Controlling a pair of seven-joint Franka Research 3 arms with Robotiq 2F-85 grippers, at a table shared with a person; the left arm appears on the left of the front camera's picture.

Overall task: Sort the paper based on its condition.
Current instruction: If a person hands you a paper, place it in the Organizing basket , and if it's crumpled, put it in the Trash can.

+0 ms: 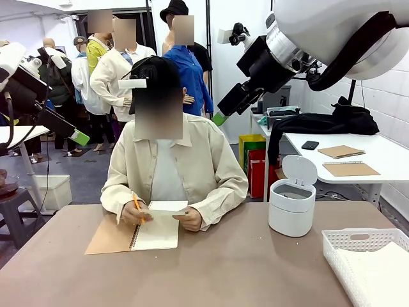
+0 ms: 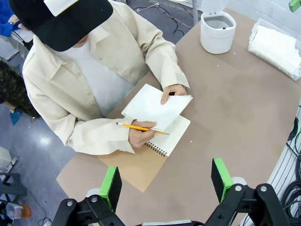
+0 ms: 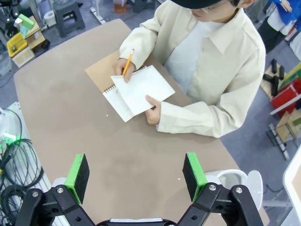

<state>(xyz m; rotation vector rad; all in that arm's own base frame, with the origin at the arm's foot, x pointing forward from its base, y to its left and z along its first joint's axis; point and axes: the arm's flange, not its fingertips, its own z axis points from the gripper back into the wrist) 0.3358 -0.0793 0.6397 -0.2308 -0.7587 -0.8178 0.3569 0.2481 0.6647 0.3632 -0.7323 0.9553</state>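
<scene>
Across the table a person holds a white sheet of paper (image 1: 167,206) (image 2: 155,106) (image 3: 143,87) lifted over an open spiral notebook (image 1: 153,236) (image 2: 176,136) (image 3: 117,101). One hand grips the sheet's edge and the other holds a pencil (image 2: 138,127). I cannot tell whether the sheet is still bound. More white paper (image 1: 377,268) (image 2: 278,42) lies in the basket. My left gripper (image 1: 80,136) (image 2: 166,179) hangs open high above the table's left side. My right gripper (image 1: 220,118) (image 3: 135,170) is open too, raised high at the right, with nothing between its fingers.
A white bin (image 1: 291,208) (image 2: 217,33) (image 3: 235,179) with its lid up stands at the right of the table. A white mesh basket (image 1: 358,238) (image 2: 275,63) sits at the near right corner. The brown tabletop (image 1: 223,268) between them is bare. Clothed mannequins stand farther back.
</scene>
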